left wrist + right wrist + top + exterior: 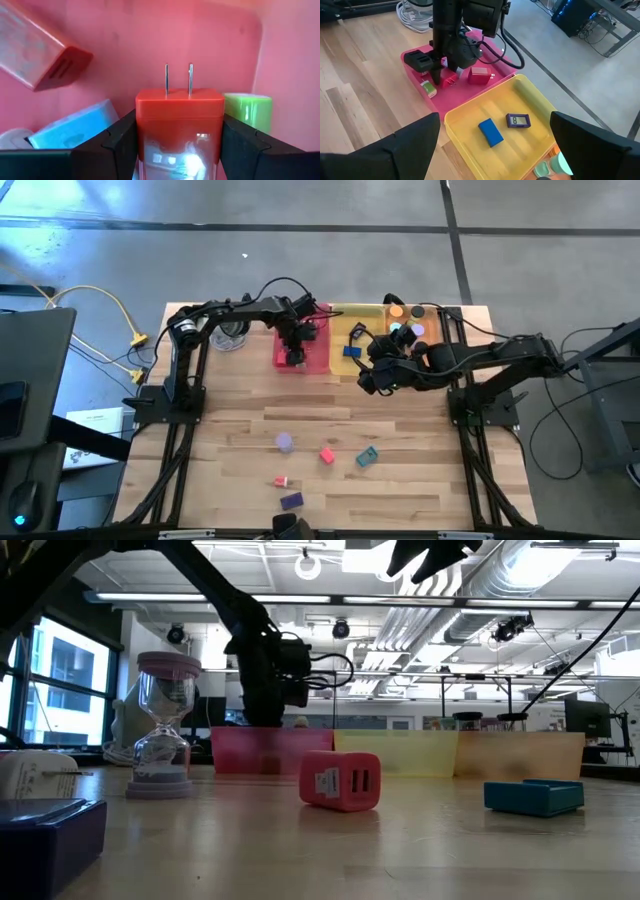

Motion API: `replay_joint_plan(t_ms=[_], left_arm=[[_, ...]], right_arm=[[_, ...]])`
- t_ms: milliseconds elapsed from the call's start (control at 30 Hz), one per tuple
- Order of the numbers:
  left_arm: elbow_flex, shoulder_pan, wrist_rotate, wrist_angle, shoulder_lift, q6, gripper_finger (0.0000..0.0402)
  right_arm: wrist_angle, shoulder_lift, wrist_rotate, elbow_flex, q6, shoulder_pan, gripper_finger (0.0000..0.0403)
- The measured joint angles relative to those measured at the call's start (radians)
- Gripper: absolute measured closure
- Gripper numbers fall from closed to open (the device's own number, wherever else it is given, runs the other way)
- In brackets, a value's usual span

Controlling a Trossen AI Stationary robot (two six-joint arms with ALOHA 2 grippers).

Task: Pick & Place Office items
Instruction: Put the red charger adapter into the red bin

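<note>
- Step in hand: placing. The left tool (179, 150) is clamped on a red plug adapter (179, 125), held low inside the pink tray (415, 67).
- Right tool (375, 375) waits beside, fingers apart, empty.
- Next move: release the adapter, then lift clear of the tray.

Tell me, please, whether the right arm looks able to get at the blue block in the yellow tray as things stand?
Probably yes. The right gripper hangs open beside the yellow tray, and the blue block lies uncovered with bare tray around it. The left gripper is busy in the pink tray, clear of that path.
</note>
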Motion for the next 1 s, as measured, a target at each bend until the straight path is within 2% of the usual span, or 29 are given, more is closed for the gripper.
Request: replay_joint_plan(t_ms=[267, 833, 1000], left_arm=[[0.000, -0.005, -0.082, -0.077, 0.000, 0.022, 0.0185], [0.000, -0.005, -0.090, -0.085, 0.000, 0.008, 0.0177], [0.000, -0.005, -0.053, -0.086, 0.000, 0.039, 0.0176]], right_arm=[[0.000, 0.000, -0.001, 0.000, 0.000, 0.000, 0.0034], [0.000, 0.000, -0.001, 0.000, 0.000, 0.000, 0.0034], [0.000, 0.000, -0.001, 0.000, -0.002, 0.000, 0.0034]])
